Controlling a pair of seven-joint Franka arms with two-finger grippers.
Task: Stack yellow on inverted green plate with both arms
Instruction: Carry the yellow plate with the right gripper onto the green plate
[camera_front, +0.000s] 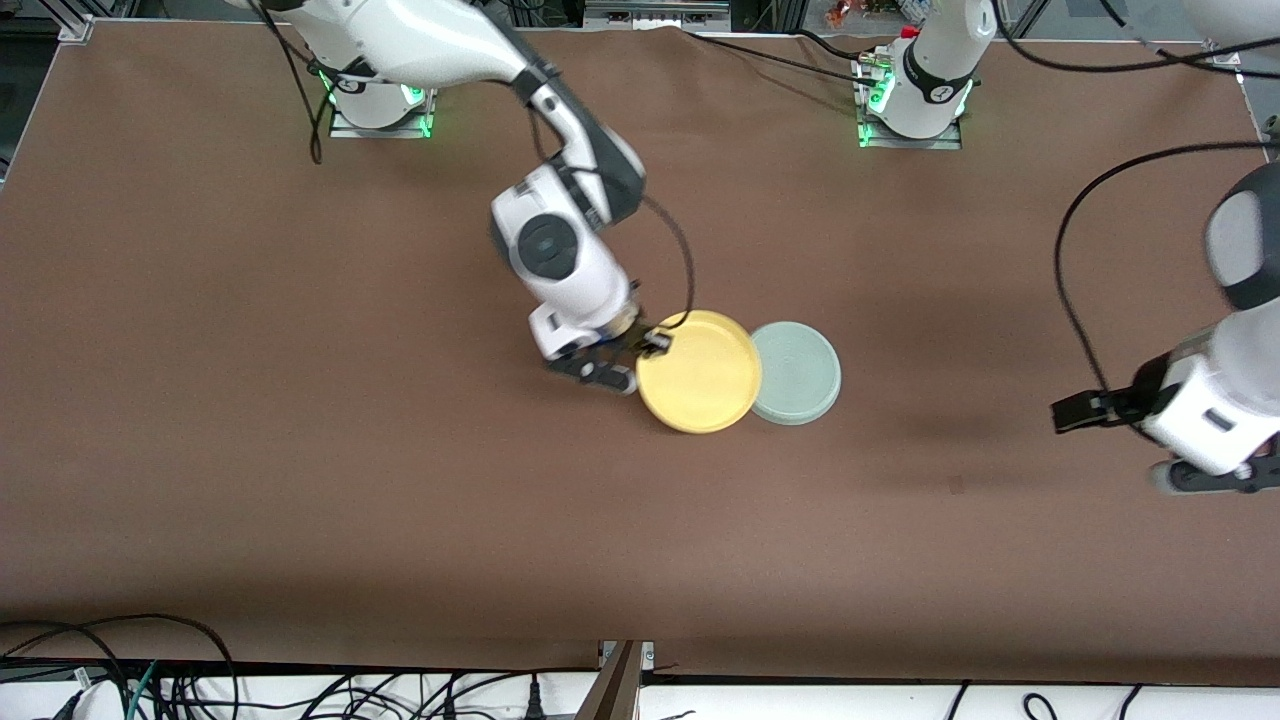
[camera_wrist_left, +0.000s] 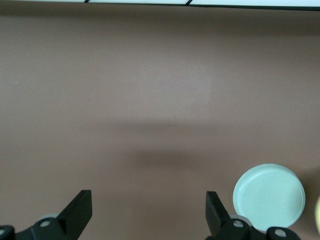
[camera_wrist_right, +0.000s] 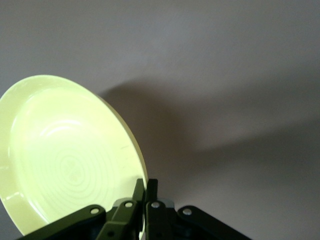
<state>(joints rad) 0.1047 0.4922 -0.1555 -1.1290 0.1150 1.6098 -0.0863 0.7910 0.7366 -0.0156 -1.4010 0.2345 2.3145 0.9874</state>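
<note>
Right claw is clamped on the rim of the yellow plate, gripping the edge that faces the right arm's end of the worktop. Right wrist view confirms it: both fingers pinch the rim tight, one on each face, and the plate's hollow side faces the camera. The plate is held up off the brown worktop and tilted, casting a shadow on the surface below.

In the front view the yellow plate overlaps the edge of the green plate, covering the part toward the right arm's end. Cannot tell if the two touch. The green plate sits flat on the worktop near the middle, upside down with the foot ring up; the left wrist view shows its flat underside too.

Left claw hangs over bare worktop at the left arm's end, well apart from both plates. Its fingers are spread wide apart, nothing between them. The left arm is moving there; in the front view it shows at the frame edge.
</note>
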